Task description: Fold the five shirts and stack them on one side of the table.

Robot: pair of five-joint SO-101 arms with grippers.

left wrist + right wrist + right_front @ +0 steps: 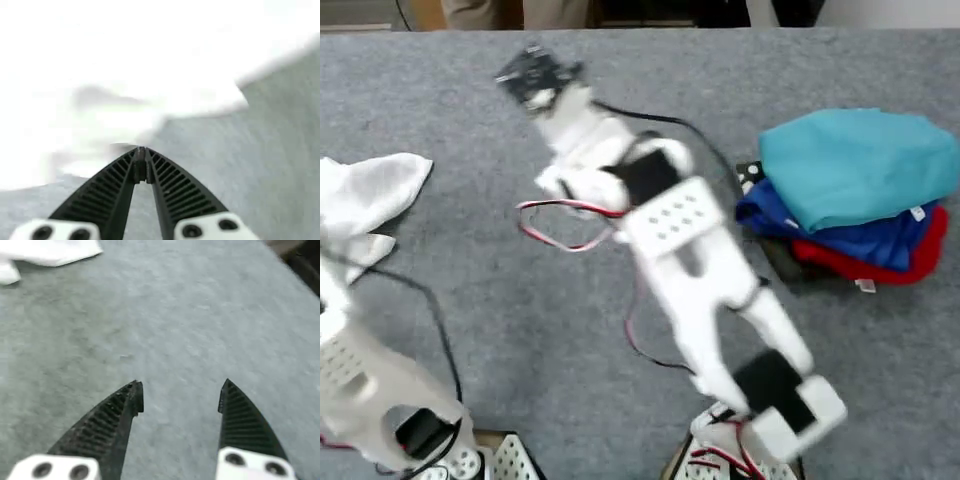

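Note:
A crumpled white shirt (370, 190) lies at the table's left edge. My left gripper (140, 152) is shut, its tips closed on nothing above the near edge of the white shirt (125, 65). The left arm (360, 380) rises from the front left corner toward that shirt. My right gripper (535, 75) hangs open over bare grey cloth at the far middle of the table, nothing between its fingers (181, 390); the white shirt (50, 252) lies well beyond it. On the right sits a folded stack: teal shirt (855, 165) on top, blue (850, 235), then red (910, 255), with a dark layer underneath.
The grey table cover (520, 330) is bare between the white shirt and the stack. The right arm (700, 290) stretches diagonally across the middle, with a red-and-white cable loop (560, 225) beside it. A black cable (430, 310) trails by the left arm.

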